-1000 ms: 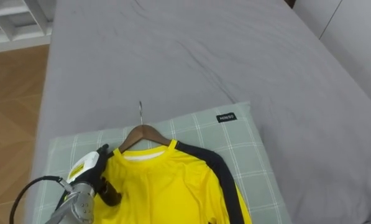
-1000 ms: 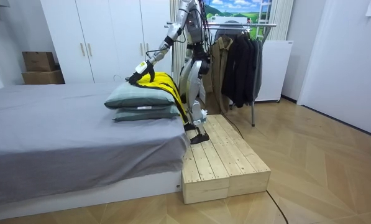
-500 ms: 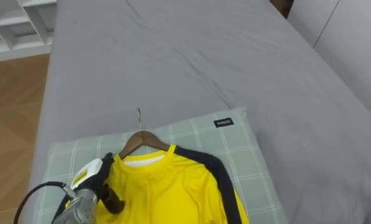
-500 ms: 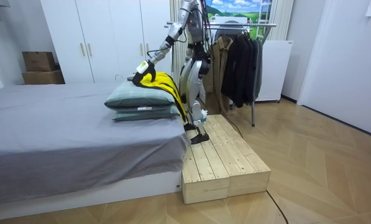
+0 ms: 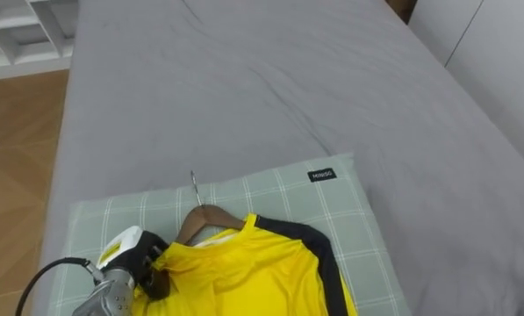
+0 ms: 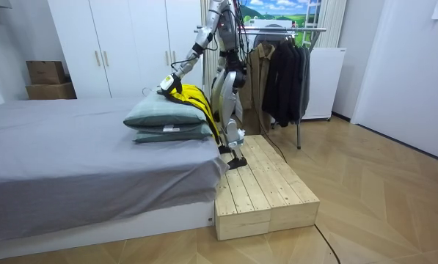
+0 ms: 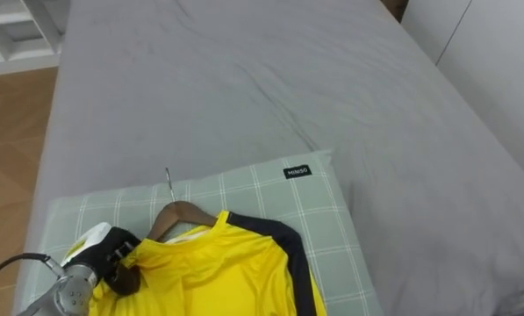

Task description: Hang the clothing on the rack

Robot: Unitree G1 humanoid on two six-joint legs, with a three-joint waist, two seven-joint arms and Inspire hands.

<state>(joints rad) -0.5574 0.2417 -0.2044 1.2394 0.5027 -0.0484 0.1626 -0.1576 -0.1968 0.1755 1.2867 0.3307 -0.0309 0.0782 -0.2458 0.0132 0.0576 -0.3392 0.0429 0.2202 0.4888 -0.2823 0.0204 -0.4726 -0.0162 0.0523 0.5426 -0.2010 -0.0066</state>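
A yellow shirt (image 5: 244, 272) with black sleeves lies on a wooden hanger (image 5: 204, 218), whose metal hook (image 5: 193, 184) points up the bed. Both rest on a green checked pillow (image 5: 332, 211). My left hand (image 5: 125, 259) comes in from the lower left and sits at the shirt's left shoulder. Its dark fingers (image 5: 156, 279) curl round the bunched yellow cloth there, over the hanger's arm. In the room view I stand on a wooden platform (image 6: 263, 191) beside the bed, my left arm stretched out to the shirt (image 6: 193, 99) on the stacked pillows (image 6: 167, 121).
The grey bed (image 5: 244, 79) stretches away beyond the pillow, with wood floor and white shelves at its left. Behind me in the room view stands a clothes rack (image 6: 288, 29) hung with dark garments, beside white wardrobes (image 6: 123, 44).
My left hand's fingers have closed on the shirt's left shoulder. The cloth has bunched toward the hand, and more of the hanger's neck shows.
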